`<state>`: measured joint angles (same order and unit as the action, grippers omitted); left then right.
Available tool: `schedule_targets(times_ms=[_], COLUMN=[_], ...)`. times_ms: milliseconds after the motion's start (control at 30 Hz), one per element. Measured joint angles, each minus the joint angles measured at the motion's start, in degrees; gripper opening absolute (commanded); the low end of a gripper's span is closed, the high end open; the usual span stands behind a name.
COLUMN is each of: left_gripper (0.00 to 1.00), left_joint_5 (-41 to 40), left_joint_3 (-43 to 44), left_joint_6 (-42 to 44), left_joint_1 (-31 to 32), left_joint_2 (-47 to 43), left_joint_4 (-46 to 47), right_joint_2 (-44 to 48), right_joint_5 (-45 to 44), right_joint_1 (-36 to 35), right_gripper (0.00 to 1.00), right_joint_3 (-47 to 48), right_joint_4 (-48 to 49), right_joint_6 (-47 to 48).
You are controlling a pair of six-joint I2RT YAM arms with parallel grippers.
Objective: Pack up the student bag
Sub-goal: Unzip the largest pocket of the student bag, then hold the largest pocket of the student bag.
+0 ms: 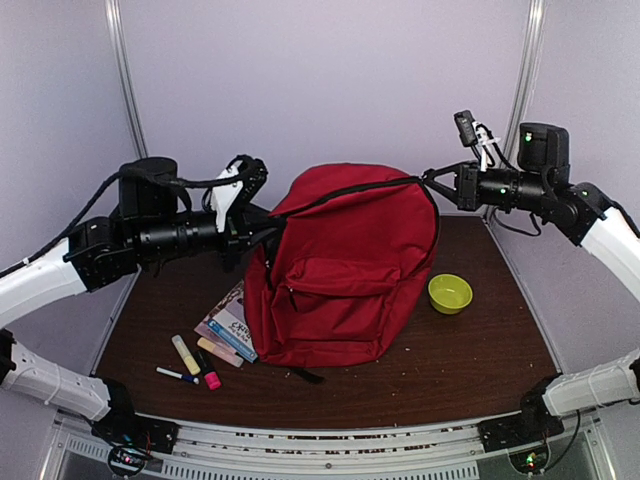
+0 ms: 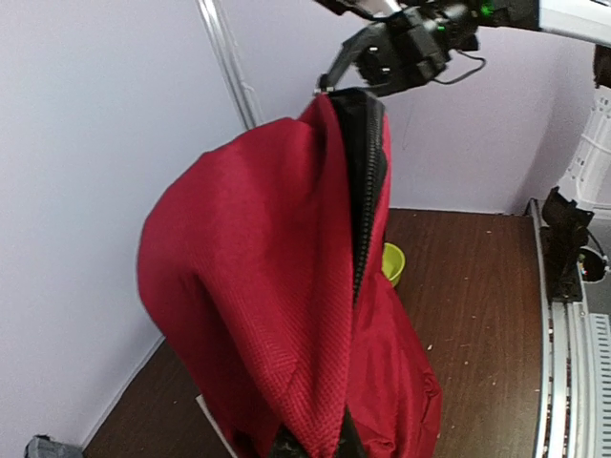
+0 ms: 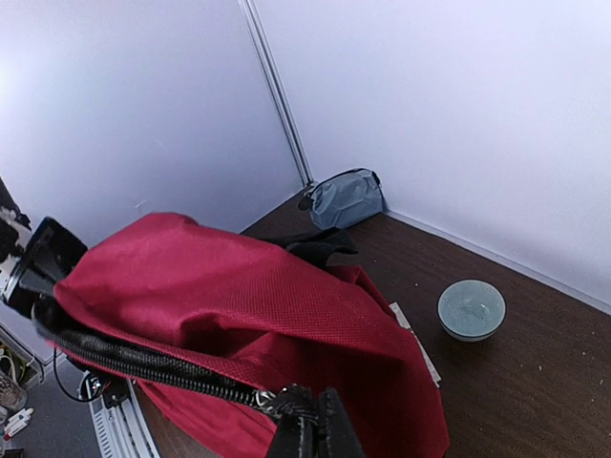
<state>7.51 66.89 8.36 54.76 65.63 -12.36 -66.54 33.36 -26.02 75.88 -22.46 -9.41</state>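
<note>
As the student bag (image 1: 340, 270) stretches between them, left fingers (image 1: 258, 226) and right fingers (image 1: 443, 181) each pinch its zipper edge.

place: robot lab cell | evidence: plain white walls (image 1: 320, 80), metal corner posts (image 1: 124, 80), dark wooden table (image 1: 480, 345), arm-mount rail (image 1: 330, 437)

The left arm (image 1: 150, 238) reaches in from the left, its forearm about level above the tabletop (image 1: 480, 340) and its wrist pointing right. The left tool (image 1: 262, 232) is closed, pinching the left upper edge of the bag (image 1: 340, 270). The right arm (image 1: 560, 195) comes in from the right, forearm about level and pointing left. The right tool (image 1: 432, 180) is closed too, pinching the bag's top right edge at the zipper. The two tools face each other.
</note>
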Motion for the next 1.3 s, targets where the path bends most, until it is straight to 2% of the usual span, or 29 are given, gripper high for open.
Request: schedule_targets(times_ms=[133,333,400,500,733,867,1000,1100,1200,1300], left_gripper=[0.00,0.02,0.31,0.52,0.76,0.97,0.98,0.98,0.98,0.98], left_joint_5=[0.52,1.27,1.36,1.20,0.79,-2.78,-6.45,-9.27,-11.39,-9.97], left_joint_3=[-4.28,-5.66,-5.62,-5.01,-2.99,1.20,7.56,15.76,23.12,25.51], left_joint_6=[-1.38,-0.24,0.63,1.57,2.49,0.74,-1.64,-4.35,-7.74,-10.54], left_joint_1=[5.86,12.57,13.97,15.15,15.28,15.43,15.37,14.51,11.52,8.11], left_joint_2=[0.61,3.54,4.09,4.52,2.71,0.31,1.03,6.03,12.22,16.09], left_joint_4=[5.75,7.65,7.30,5.51,1.49,0.31,0.63,-1.92,-5.05,-8.33], right_joint_2=[-1.97,-3.58,-3.58,-3.58,-3.08,-2.32,-1.95,-1.92,-1.88,-1.68], right_joint_5=[1.70,4.39,5.05,6.34,7.89,8.66,8.92,8.92,8.90,8.85], right_joint_1=[0.17,-1.66,-2.86,-5.22,-8.81,-9.14,-9.79,-10.34,-10.99,-11.58], right_gripper=[0.00,0.00,0.00,0.00,0.00,0.00,0.00,0.00,0.00,0.00], right_joint_3=[1.66,3.87,3.87,3.80,2.14,1.40,1.07,0.98,0.98,0.98], right_joint_4=[2.23,4.66,5.40,6.01,6.60,6.86,6.93,6.86,6.86,6.82], right_joint_6=[-0.52,-1.05,-1.01,-0.50,2.27,3.06,3.65,3.85,4.15,4.59])
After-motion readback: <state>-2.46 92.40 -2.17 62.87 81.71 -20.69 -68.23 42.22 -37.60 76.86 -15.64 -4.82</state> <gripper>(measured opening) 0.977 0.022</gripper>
